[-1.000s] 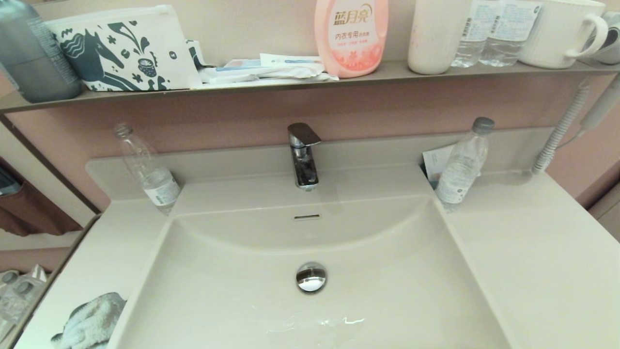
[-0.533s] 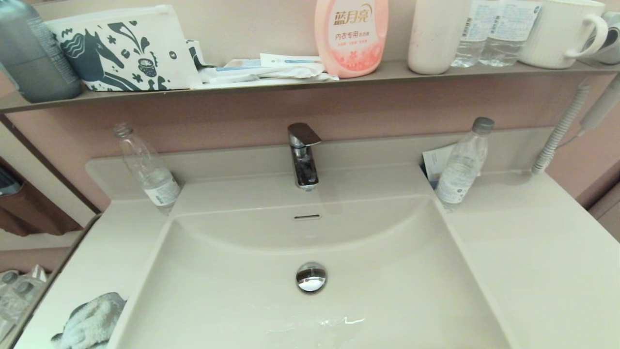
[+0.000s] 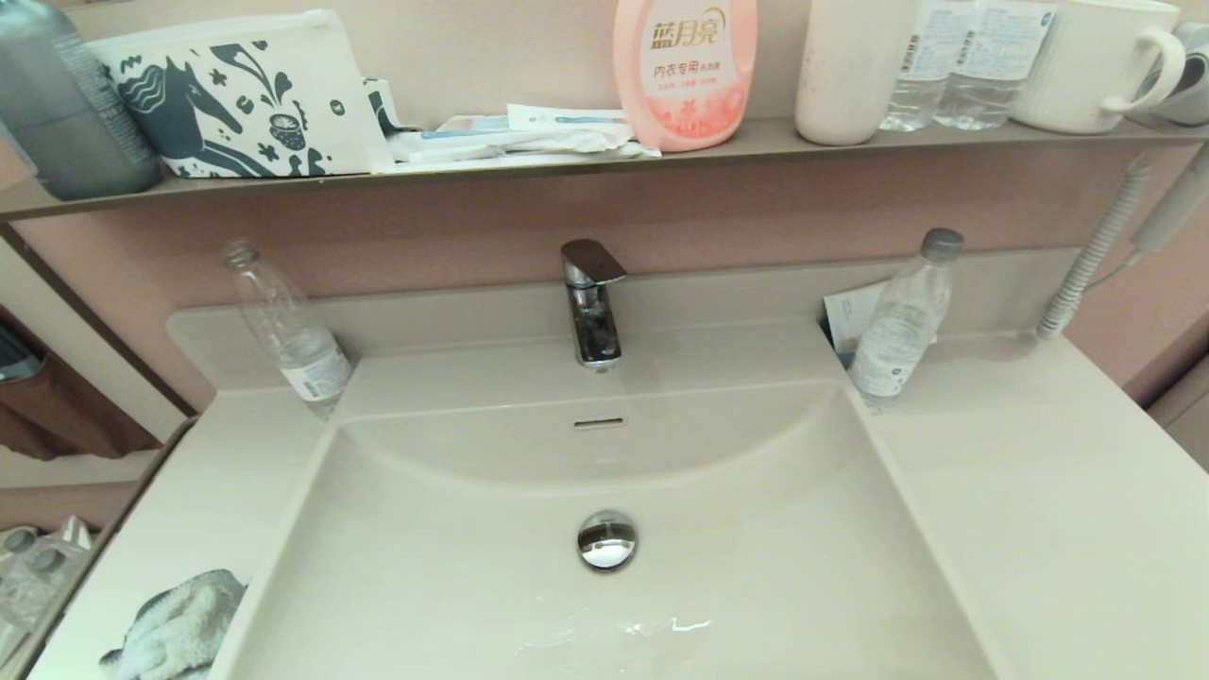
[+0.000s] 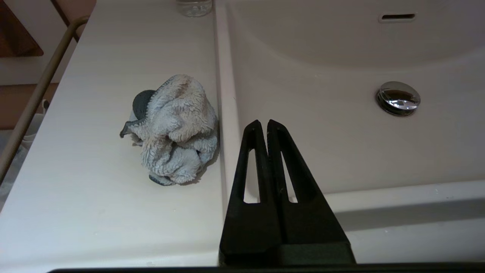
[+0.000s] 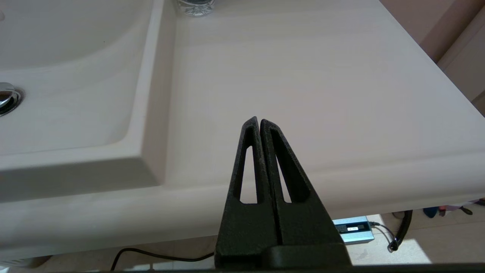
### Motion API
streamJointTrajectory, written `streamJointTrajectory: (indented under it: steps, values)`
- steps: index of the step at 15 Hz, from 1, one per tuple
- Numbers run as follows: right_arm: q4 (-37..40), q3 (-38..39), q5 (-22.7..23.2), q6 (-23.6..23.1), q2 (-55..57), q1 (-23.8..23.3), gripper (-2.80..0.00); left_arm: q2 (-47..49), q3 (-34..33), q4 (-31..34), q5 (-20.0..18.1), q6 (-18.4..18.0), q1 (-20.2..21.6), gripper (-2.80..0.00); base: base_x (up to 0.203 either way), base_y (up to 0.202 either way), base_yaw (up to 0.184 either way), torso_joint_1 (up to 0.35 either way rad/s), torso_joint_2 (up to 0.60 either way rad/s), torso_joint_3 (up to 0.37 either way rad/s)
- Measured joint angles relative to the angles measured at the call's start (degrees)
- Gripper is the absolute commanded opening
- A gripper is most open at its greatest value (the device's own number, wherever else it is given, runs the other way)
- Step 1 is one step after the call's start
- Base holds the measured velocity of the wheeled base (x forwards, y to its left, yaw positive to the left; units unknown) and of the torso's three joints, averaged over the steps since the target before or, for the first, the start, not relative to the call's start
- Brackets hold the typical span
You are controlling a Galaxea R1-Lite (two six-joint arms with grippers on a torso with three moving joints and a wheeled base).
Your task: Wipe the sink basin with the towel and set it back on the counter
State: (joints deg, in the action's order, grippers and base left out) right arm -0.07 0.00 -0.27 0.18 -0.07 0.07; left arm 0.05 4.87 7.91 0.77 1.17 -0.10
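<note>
The towel [image 3: 179,628] [image 4: 174,129] lies crumpled on the counter [image 3: 189,491] [image 4: 94,170] just left of the sink basin [image 3: 614,491] [image 4: 341,125], close to its rim. The basin has a chrome drain plug [image 3: 606,539] [image 4: 398,98] and an overflow slot [image 3: 599,422]; a little water glints on its floor. My left gripper [image 4: 263,123] is shut and empty, over the basin's near left edge, a short way from the towel. My right gripper [image 5: 257,120] is shut and empty above the right part of the counter [image 5: 303,83]. Neither gripper shows in the head view.
A chrome tap [image 3: 590,300] stands behind the basin. Clear bottles stand at the rear left [image 3: 288,331] and rear right [image 3: 902,316] of the counter. The wall shelf [image 3: 567,156] above holds a horse-print pouch [image 3: 236,94], a pink bottle [image 3: 685,71] and cups.
</note>
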Motion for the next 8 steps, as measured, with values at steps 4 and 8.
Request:
streamJointTrajectory:
  steps: [4,8]
  values:
    - [0.00,0.00,0.04,0.00,0.00,0.00,-2.80,-0.02,-1.10,-1.63,-1.67,-1.39,0.00,-2.80,0.000,0.000,0.000,0.000,0.00,0.000]
    - [0.00,0.00,0.00,0.00,0.00,0.00,-2.80,-0.02,-1.19,-1.71,-1.76,-1.61,0.00,-2.80,0.000,0.000,0.000,0.000,0.00,0.000]
